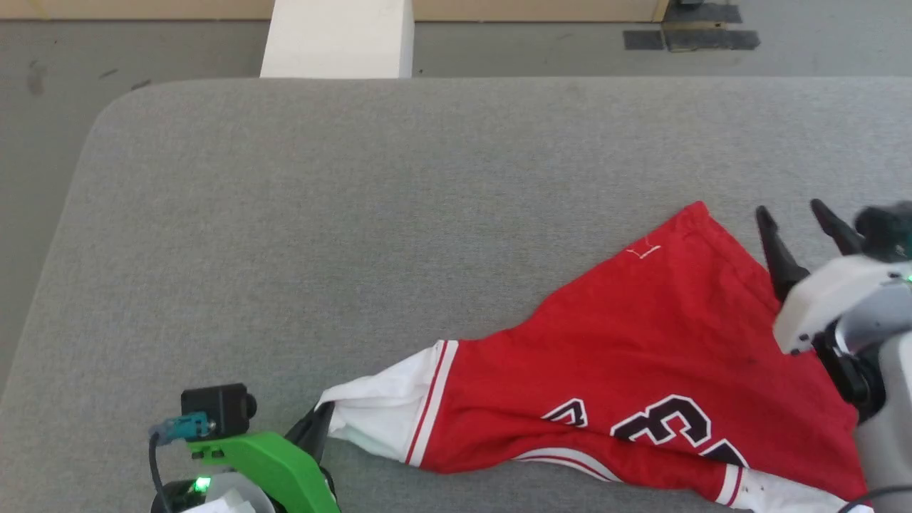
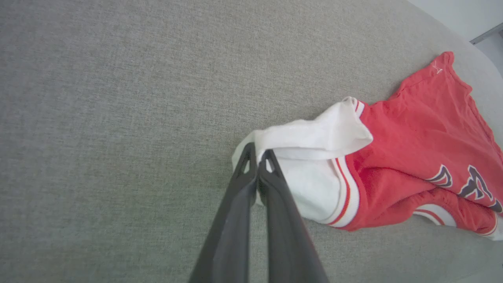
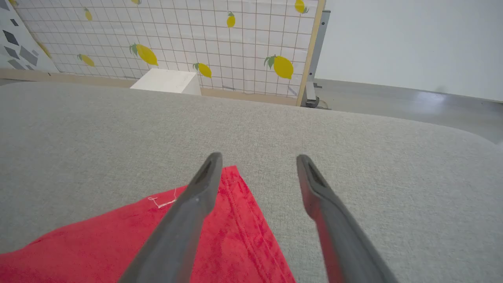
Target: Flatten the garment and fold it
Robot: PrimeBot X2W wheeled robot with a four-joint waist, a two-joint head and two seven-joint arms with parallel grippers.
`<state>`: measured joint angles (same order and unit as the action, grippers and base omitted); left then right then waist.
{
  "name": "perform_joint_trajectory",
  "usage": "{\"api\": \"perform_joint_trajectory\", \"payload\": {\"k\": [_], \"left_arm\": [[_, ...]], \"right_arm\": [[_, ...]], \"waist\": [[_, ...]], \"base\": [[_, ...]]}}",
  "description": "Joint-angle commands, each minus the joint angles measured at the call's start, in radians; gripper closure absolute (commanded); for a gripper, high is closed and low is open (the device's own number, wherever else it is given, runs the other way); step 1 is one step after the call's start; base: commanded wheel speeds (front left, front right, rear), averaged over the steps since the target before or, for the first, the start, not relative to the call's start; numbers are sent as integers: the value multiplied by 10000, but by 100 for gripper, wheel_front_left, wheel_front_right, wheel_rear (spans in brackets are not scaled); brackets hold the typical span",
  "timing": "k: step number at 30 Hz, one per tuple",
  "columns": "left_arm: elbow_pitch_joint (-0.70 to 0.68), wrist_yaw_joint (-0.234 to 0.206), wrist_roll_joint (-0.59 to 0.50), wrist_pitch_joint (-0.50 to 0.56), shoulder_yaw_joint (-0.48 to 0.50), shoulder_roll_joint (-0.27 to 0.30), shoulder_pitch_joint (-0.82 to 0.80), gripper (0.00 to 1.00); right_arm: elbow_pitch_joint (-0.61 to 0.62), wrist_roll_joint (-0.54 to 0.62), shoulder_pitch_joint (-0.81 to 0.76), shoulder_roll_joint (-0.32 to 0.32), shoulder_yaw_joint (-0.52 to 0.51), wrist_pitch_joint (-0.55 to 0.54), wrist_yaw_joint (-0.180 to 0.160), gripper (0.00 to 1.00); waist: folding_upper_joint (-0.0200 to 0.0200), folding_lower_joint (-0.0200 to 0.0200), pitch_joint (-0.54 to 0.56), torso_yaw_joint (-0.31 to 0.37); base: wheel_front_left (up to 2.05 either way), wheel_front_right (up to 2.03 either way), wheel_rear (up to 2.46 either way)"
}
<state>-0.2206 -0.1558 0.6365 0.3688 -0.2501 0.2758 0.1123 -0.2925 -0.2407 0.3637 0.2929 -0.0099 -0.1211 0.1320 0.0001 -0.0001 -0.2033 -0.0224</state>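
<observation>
The left claw (image 2: 257, 157) clamps the white sleeve (image 2: 314, 135) of the thin red jersey T-shirt (image 1: 627, 335), stretched crosswise on the grey fabric surface (image 1: 356, 214), while the right claw (image 1: 792, 217) gapes by its far-pointing hem corner.

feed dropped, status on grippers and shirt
Left gripper shut on shirt sleeve. Right gripper open at red corner. Shirt bunched, not flat, on table.

Grey fabric tabletop (image 1: 356, 214); beyond it, white block (image 1: 338, 35), lemon-print gridded panel (image 3: 196, 39), grey floor (image 1: 43, 107).
</observation>
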Motion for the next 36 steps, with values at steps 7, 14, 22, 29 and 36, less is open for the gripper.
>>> {"api": "perform_joint_trajectory", "payload": {"k": [7, 14, 22, 29, 36], "left_arm": [[302, 207, -58, -240, -175, -192, -604, 100], [612, 358, -27, -399, -349, -358, -855, 100], [843, 444, -1, -564, -414, -428, -996, 100], [948, 397, 31, -652, -389, -421, -893, 100], [827, 215, 50, -662, -227, -251, -524, 100]], "right_arm": [[-2393, -473, 1996, 347, 1018, -1802, -13, 0], [-3986, -175, 3238, 344, 987, -3500, -13, 0], [-4839, 144, 3814, 158, 676, -4515, -13, 95], [-4277, 44, 3276, -24, 328, -3100, -13, 100], [-2628, -653, 1419, -351, -215, -898, -13, 100]], "waist": [[-1, 1, -694, -743], [-1, 1, -965, -1136], [-1, 1, -1054, -1319], [-1, 1, -712, -1130], [-1, 1, 4, -657]], "base": [[0, 0, 0], [0, 0, 0], [0, 0, 0], [0, 0, 0], [0, 0, 0]]}}
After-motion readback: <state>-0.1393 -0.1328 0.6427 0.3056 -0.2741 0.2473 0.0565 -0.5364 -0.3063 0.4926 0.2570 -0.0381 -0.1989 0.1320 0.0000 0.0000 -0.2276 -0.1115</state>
